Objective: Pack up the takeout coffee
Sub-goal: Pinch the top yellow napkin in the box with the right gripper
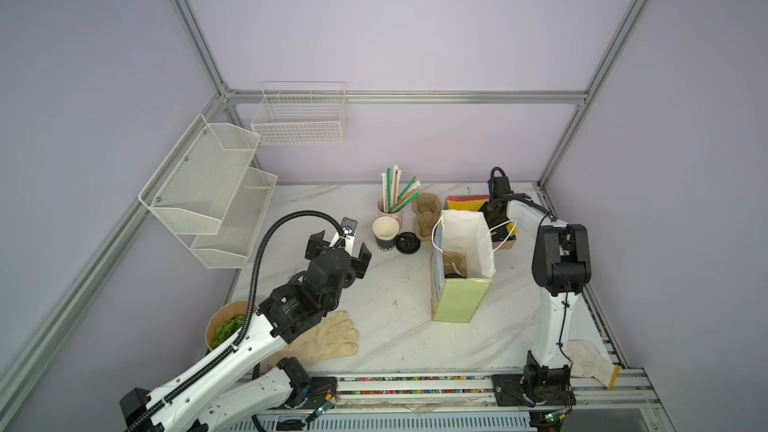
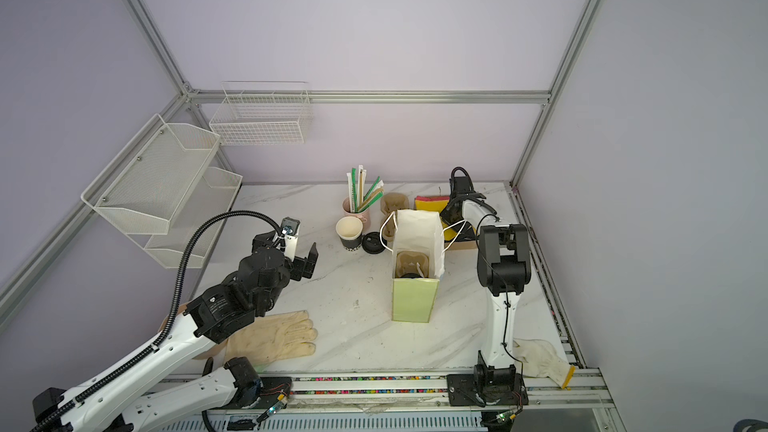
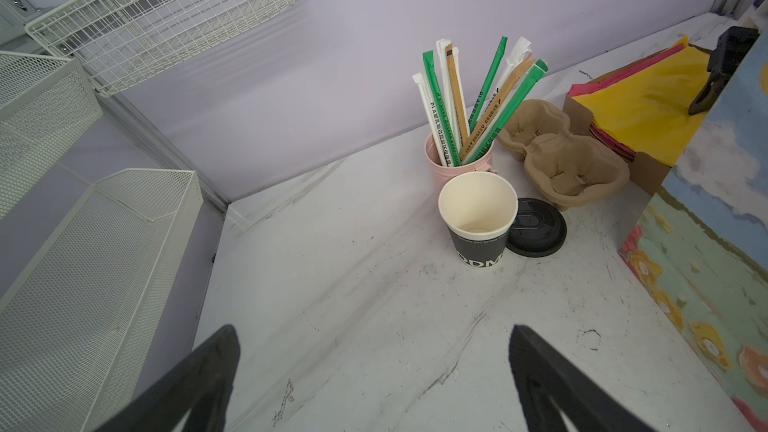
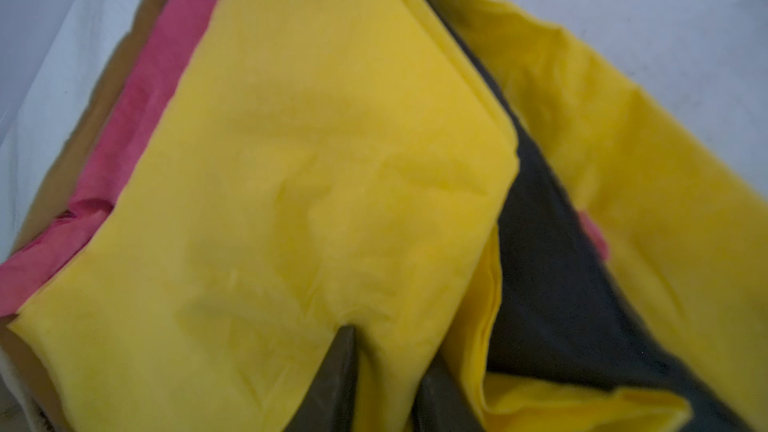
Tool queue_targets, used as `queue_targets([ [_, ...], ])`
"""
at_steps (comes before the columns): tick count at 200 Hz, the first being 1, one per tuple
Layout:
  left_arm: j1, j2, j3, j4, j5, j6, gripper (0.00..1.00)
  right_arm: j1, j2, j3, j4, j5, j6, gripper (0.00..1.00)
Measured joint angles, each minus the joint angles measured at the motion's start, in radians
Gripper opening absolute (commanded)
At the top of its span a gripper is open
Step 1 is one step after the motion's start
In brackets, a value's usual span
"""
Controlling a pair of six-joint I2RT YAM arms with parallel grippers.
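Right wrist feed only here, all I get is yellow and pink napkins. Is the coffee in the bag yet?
Observer: Looks so. In both top views the takeout coffee shows only as a black lid in a pulp carrier at the bottom of the open paper bag. The cup's wall is hidden.
Operator: Where's that bag from my gripper?
Observer: It stands upright next to the napkin box where your right gripper is open at the yellow napkin, on the side nearer the middle of the table.
Operator: Left arm busy?
Observer: No. The left gripper is open and empty, left of a lidless black paper cup in a top view.
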Motion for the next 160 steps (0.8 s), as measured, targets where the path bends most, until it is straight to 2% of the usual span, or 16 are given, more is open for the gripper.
queue_targets([
  [12, 0.000, 0.002, 0.000, 0.000, 0.000, 0.000, 1.00, 0.000, -0.003, -0.002, 0.003, -0.005, 0.001, 0.33],
  [32, 0.000, 0.008, 0.000, 0.000, 0.000, 0.000, 1.00, 0.001, -0.006, -0.002, 0.004, -0.017, 0.003, 0.33],
  [60, 0.000, 0.012, 0.000, 0.000, 0.002, 0.000, 1.00, 0.001, -0.014, -0.003, 0.005, -0.023, 0.004, 0.26],
  [77, 0.000, 0.014, 0.000, 0.000, 0.004, 0.000, 1.00, 0.001, -0.016, -0.005, 0.010, -0.027, 0.002, 0.17],
  [91, 0.000, 0.019, 0.000, 0.000, 0.004, 0.000, 1.00, 0.001, -0.016, -0.009, 0.018, -0.031, 0.000, 0.13],
  [160, 0.001, 0.027, 0.000, 0.000, 0.010, 0.000, 1.00, 0.003, -0.063, -0.014, 0.021, -0.040, 0.000, 0.09],
])
